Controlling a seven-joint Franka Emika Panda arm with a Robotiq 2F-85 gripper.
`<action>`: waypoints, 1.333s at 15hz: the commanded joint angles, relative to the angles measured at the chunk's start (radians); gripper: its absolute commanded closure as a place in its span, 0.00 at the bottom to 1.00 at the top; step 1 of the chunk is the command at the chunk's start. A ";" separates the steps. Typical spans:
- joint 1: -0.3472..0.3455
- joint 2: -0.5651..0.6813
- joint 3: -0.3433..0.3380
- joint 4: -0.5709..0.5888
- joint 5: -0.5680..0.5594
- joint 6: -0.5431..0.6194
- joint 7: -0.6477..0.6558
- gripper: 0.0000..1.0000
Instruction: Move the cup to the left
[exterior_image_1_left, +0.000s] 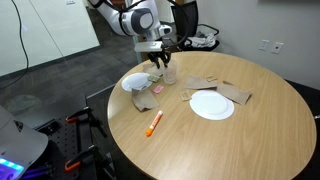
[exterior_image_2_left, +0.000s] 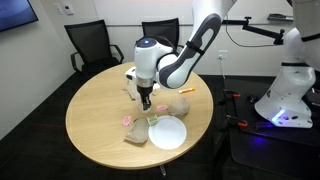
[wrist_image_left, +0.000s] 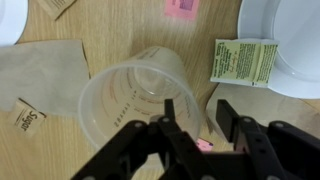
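The cup is a clear plastic tumbler standing upright on the round wooden table; the wrist view looks down into it. It also shows in both exterior views, partly hidden by the arm. My gripper is open and down at the cup's rim. One finger looks to be inside the cup's right wall and the other outside it, with a gap still visible between them. The gripper also shows in both exterior views.
A flat white plate lies beside the cup. Brown napkins, a green-and-white packet, pink packets, a sugar packet, a white crumpled item and an orange marker lie around.
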 joint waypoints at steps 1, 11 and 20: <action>0.046 -0.070 -0.031 -0.044 -0.045 0.019 0.080 0.20; 0.066 -0.383 -0.064 -0.230 -0.065 -0.017 0.326 0.00; -0.044 -0.764 -0.013 -0.466 -0.036 -0.097 0.553 0.00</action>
